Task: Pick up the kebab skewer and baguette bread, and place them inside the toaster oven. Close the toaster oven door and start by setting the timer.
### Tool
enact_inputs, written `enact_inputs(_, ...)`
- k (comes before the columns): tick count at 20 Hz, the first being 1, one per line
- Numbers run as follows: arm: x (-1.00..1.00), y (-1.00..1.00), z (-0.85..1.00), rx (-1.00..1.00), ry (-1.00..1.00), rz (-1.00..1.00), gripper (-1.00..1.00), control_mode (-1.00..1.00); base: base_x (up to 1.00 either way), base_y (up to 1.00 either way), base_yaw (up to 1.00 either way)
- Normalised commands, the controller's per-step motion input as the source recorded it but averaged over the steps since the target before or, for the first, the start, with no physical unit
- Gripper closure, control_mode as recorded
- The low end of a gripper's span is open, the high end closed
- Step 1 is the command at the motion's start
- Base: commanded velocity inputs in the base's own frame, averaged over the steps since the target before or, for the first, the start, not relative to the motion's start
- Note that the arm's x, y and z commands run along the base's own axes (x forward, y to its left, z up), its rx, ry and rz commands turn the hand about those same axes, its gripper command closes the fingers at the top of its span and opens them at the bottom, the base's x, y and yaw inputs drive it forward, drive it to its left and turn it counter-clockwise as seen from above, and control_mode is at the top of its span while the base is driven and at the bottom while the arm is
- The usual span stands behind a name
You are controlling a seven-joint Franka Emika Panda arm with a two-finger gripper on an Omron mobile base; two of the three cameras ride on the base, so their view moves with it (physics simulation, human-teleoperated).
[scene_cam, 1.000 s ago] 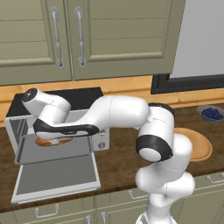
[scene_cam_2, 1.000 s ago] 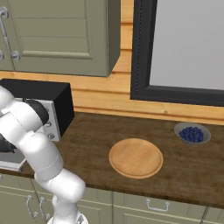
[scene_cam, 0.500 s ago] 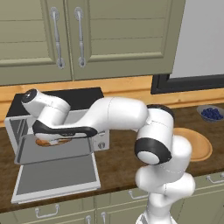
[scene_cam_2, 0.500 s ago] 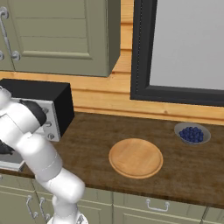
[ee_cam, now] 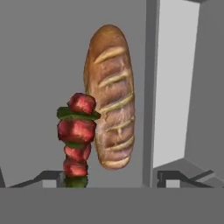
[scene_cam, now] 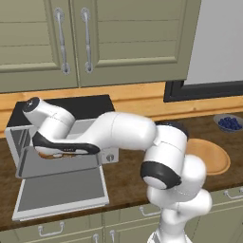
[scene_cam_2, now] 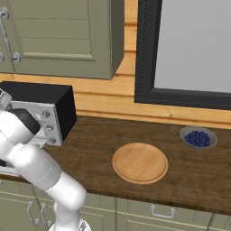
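Hand (ee_cam: 111, 177) tips stand spread on my feed, gripping nothing, reaching into the toaster oven (scene_cam: 61, 137). Nearest them I see the kebab skewer (ee_cam: 77, 140) on the grey oven tray, the baguette bread (ee_cam: 110, 94) just beside it. Below, the toaster oven door (scene_cam: 61, 192) lies dropped open over the desk (scene_cam_2: 135, 135).

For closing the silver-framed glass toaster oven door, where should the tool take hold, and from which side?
Judging from its pose, take the silver-framed glass door at its free front edge, farthest from the boxy silver-grey, black-topped toaster oven, coming from below and in front. It lies dropped flat, hinged at the oven mouth, so lifting that edge should swing it shut.
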Motion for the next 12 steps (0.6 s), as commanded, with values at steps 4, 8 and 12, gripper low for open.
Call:
enact_inputs(4, -0.01, 0.00, 0.00, 0.00, 0.00, 0.00, -1.00, -1.00, 0.00, 0.00, 0.00)
enact_inputs(8, -0.07, 0.00, 0.00, 0.00, 0.01, 0.00, -1.00, -1.00, 0.00, 0.00, 0.00)
enact_inputs(12, -0.48, -0.06, 0.00, 0.06, 0.00, -0.04, -1.00, -1.00, 0.00, 0.00, 0.00)
